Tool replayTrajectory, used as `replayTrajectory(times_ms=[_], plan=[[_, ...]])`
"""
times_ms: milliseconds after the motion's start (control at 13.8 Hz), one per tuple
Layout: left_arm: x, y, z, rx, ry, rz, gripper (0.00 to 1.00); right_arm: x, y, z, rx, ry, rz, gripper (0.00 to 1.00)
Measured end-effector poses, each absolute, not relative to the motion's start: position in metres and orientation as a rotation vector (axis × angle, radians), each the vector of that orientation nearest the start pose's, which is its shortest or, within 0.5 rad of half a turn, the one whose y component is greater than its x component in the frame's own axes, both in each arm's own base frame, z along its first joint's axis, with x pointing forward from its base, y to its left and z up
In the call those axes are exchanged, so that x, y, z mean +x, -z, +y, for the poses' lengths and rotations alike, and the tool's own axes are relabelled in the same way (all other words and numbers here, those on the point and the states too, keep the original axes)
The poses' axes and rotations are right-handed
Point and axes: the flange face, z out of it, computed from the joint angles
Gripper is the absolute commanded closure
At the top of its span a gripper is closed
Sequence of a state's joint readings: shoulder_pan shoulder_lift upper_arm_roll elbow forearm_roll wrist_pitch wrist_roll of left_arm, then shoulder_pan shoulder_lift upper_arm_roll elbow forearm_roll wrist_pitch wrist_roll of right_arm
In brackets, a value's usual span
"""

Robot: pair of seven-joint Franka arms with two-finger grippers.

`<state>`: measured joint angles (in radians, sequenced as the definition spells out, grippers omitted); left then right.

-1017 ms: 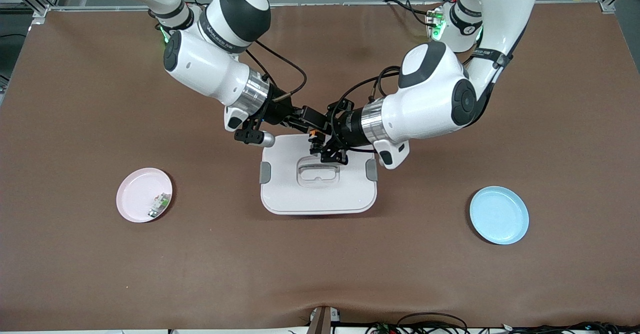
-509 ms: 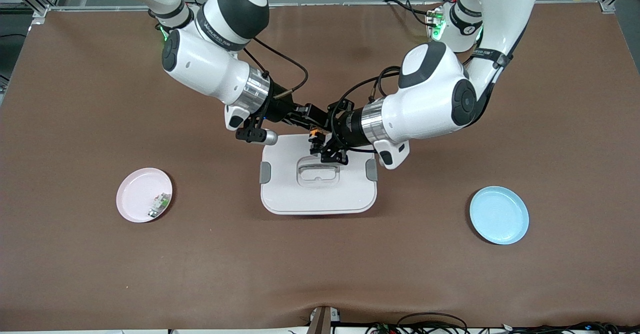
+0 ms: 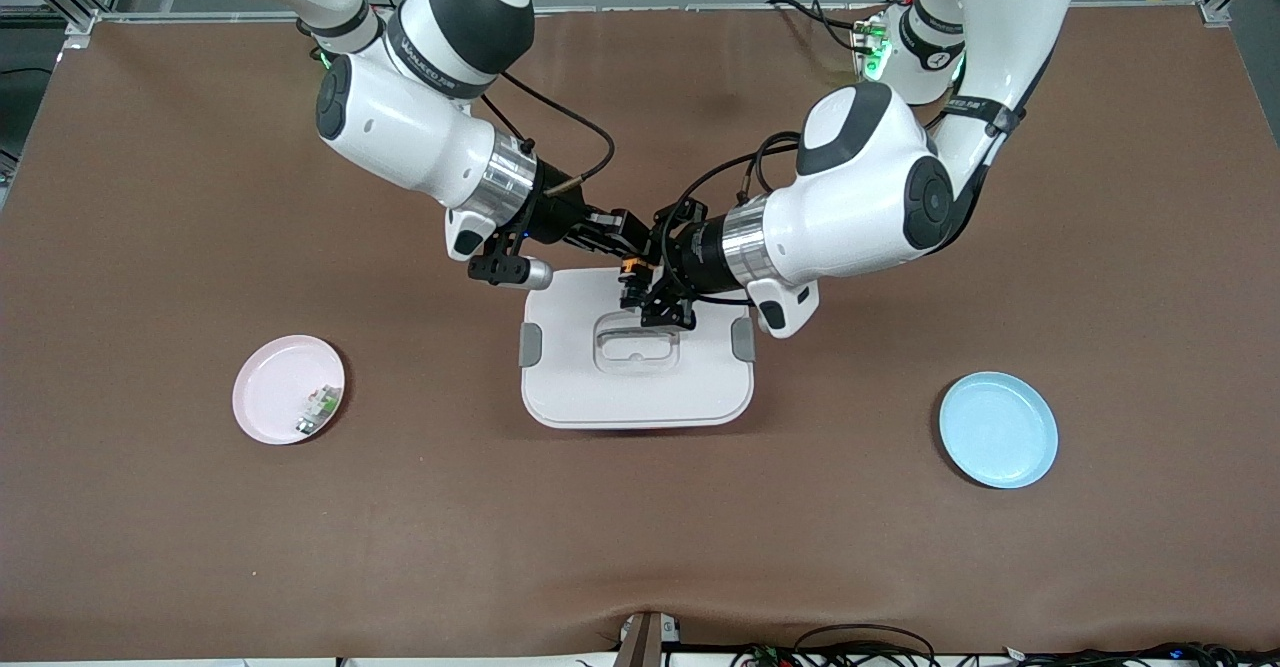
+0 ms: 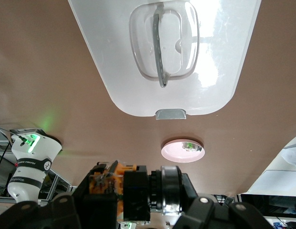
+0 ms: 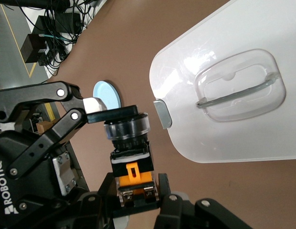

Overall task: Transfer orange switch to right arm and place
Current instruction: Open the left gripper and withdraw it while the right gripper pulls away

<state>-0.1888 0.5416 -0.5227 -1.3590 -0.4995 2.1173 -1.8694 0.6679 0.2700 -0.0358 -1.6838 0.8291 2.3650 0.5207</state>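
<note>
We count two plates, one white lidded box, one orange switch and two arms. Going from the right arm's end of the table: a round pink plate (image 3: 288, 389) lies there, with a small green-and-white part (image 3: 316, 411) on it. The right arm (image 3: 420, 127) leans down toward the middle, glossy white with black bands and a silver wrist. The right gripper (image 3: 625, 259) is over the edge of the box that is farthest from the front camera, and in the right wrist view its black fingers (image 5: 133, 202) are closing on the orange end of the switch. The orange switch (image 3: 630, 282) is in the air between both grippers, a short black cylinder with a shiny ring. The white box (image 3: 636, 387) is a smooth rounded rectangle with grey clips and a clear handle recess. The left arm (image 3: 860, 197) reaches in the same way; the left gripper (image 3: 645, 282) is clamped on the switch's black cylinder. Toward the left arm's end lies a round blue plate (image 3: 998, 430).
</note>
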Motion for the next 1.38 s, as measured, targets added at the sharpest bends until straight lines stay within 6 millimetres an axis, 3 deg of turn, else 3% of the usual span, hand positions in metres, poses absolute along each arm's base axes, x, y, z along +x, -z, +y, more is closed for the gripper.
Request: replayTrajectory(times_ms=[73,145,218,872,1163,1381], plan=[[0.59,-0.48,-0.425,-2.538,-1.086,-2.293,0.16,0.539,-0.489,0.408,-2.327,-0.053,0.436,0.87],[0.59,-0.479,-0.425,-2.537,-1.086,-2.291,0.12,0.539,-0.488,0.408,-2.333,-0.048,0.419,0.97],[0.59,-0.479,-0.425,-2.537,-1.086,-2.292,0.0,0.538,-0.487,0.409,-2.335,-0.048,0.417,1.0],[0.591,-0.481,-0.425,-2.539,-1.086,-2.294,0.0,0.54,-0.482,0.409,-2.357,-0.035,0.389,1.0],[0.597,-0.487,-0.415,-2.595,-0.958,-2.289,0.0,0.541,-0.477,0.404,-2.462,0.028,0.231,1.0],[0.598,-0.489,-0.401,-2.63,-0.804,-2.215,0.0,0.546,-0.468,0.386,-2.604,0.042,0.05,1.0]])
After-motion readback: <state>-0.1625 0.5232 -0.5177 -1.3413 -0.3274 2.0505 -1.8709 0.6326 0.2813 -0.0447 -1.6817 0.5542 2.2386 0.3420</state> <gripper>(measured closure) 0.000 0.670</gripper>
